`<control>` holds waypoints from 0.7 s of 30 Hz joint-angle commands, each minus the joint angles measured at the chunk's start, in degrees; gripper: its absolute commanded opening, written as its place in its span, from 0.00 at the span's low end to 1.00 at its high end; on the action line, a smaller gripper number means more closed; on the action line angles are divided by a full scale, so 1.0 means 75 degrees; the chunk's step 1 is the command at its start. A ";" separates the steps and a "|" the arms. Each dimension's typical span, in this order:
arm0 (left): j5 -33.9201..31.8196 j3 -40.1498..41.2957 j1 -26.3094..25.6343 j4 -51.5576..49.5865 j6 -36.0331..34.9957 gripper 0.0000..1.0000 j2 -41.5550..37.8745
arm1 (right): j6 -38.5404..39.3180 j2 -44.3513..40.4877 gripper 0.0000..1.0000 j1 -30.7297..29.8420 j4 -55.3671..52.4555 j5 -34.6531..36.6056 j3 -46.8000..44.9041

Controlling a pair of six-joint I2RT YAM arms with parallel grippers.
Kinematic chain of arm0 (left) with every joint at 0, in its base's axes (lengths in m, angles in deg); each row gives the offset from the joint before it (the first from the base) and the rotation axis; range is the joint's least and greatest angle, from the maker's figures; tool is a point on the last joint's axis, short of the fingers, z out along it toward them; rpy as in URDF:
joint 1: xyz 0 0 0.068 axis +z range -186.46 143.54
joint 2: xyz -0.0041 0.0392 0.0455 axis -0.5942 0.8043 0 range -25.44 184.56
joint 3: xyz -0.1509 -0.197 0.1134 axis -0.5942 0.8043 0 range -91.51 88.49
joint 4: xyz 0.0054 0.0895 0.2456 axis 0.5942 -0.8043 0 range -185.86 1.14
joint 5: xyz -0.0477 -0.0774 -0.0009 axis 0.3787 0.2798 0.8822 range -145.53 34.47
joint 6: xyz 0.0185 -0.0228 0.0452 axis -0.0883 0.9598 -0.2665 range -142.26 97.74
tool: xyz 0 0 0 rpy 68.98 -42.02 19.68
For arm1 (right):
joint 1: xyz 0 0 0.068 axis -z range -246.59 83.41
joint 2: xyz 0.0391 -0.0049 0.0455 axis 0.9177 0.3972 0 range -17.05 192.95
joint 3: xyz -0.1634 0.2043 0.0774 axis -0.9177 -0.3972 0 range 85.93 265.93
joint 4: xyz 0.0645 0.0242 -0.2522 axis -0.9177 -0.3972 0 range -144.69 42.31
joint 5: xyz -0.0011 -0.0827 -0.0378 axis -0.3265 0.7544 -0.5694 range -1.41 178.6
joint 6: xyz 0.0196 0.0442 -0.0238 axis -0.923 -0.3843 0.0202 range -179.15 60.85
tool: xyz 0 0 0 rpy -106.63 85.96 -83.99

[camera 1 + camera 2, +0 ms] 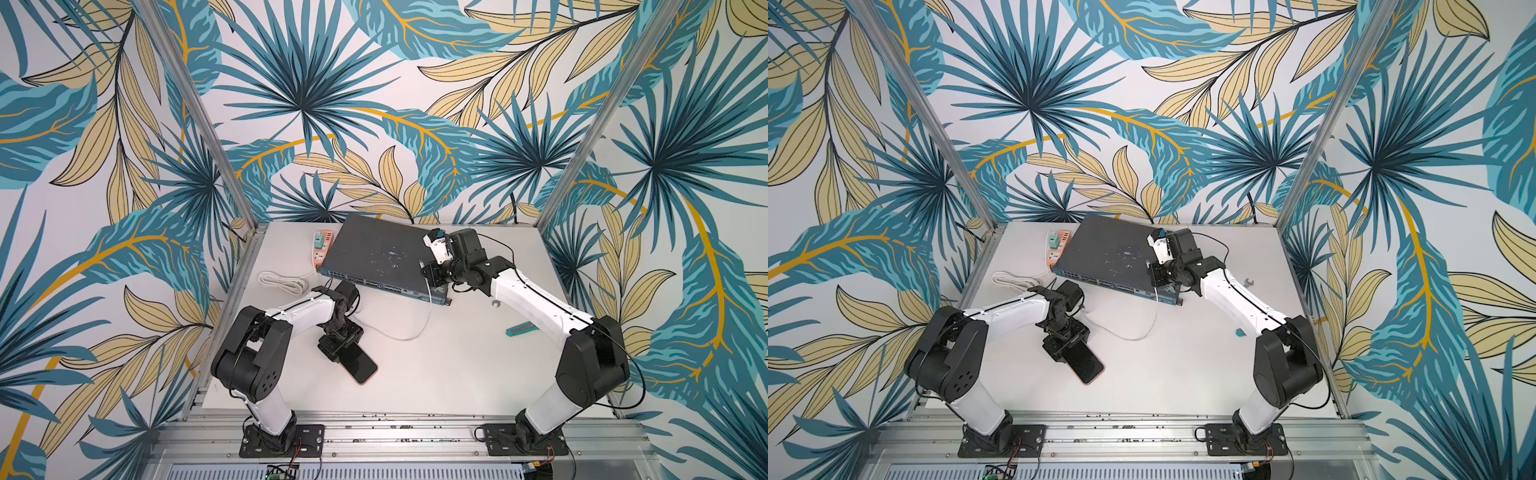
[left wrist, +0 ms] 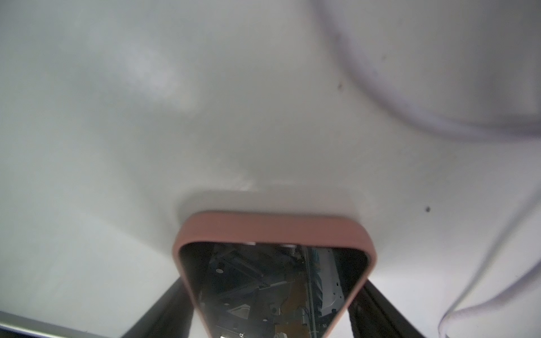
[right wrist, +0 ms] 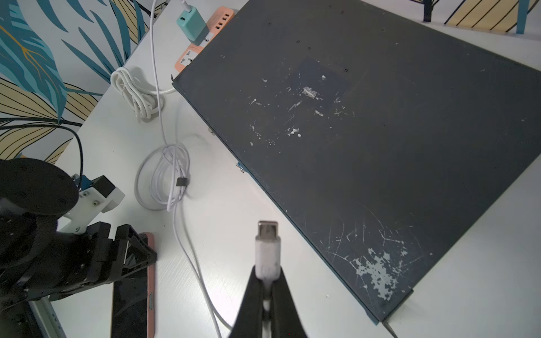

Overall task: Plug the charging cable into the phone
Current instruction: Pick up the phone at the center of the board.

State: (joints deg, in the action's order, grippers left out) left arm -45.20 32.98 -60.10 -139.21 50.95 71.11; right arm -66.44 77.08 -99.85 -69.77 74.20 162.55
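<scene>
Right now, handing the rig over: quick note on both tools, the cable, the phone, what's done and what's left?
Left tool: jaws astride the phone, which is tilted, screen up, with one end raised off the table; whether it grips is unclear.
Right tool: shut on the charging cable just behind its connector, held up over the network switch.
Done: connector picked up.
Left: steady the phone, carry the connector over, plug it in. Cable slack lies between the arms.

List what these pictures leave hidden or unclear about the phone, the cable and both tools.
- Phone charging port: not visible in any view; the left wrist view shows only one plain end.
- Left tool: straddles the phone; contact with its sides unclear, cut off by the left wrist view's edge.
- Right tool: shut on the charging cable; tiny in both top views.
</scene>
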 commanded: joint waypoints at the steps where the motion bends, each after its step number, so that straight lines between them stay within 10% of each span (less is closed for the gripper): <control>1: -0.0381 0.0223 0.0253 0.0030 -0.0309 0.00 -0.0300 | 0.0017 0.0029 0.00 0.0027 0.0096 -0.0065 -0.0064; 21: 0.1234 -0.0228 0.2056 0.0562 -0.1139 0.00 -0.0911 | 0.0483 0.0421 0.00 -0.0409 -0.0740 0.0267 0.0956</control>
State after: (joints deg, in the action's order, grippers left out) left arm -39.59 33.66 -46.78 -136.24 44.06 65.32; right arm -64.45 79.02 -101.93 -73.10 75.14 168.08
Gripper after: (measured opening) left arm 0.781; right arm 0.083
